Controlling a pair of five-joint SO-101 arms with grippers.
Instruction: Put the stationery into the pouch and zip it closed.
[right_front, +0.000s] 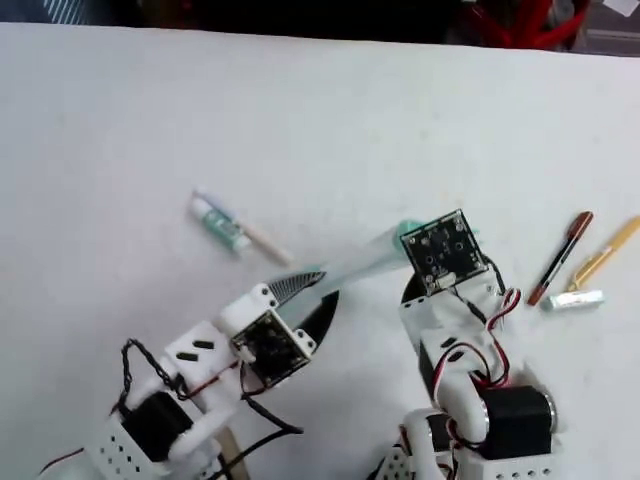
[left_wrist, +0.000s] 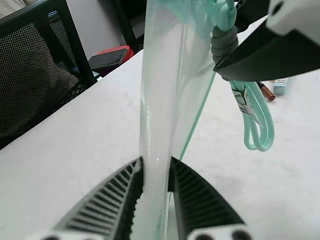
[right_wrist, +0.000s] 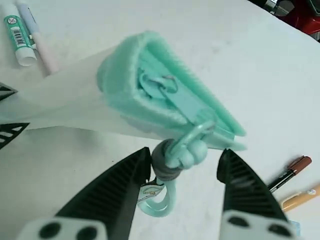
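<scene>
High view: a bare white tabletop (right_front: 120, 120) takes up nearly the whole frame, with a dark strip of room along the top edge. In the left wrist view a black mesh chair (left_wrist: 35, 75) stands at upper left, past the table edge.

The left arm enters from the lower left, and the left gripper (right_front: 300, 285) sits just below frame centre. The right arm rises from the lower right, wrist bent forward over the pouch end.

Left gripper: fingers clamped on one end of the translucent plastic pouch with mint-green trim (right_front: 350, 265). Right gripper (right_wrist: 185, 155): fingers spread either side of the knotted mint cord pull (right_wrist: 182, 152), one finger touching its grey bead, the other apart.

The pouch spans the two grippers. Its long axis runs diagonally, lower left to upper right in the high view, trimmed zipper end toward the right arm.

Loose stationery: a white tube with a green label (right_front: 218, 222) lies against a pale pen (right_front: 265, 240), left of centre. A brown pen (right_front: 560, 258) and a yellow pen (right_front: 605, 252) lie near the right edge.
</scene>
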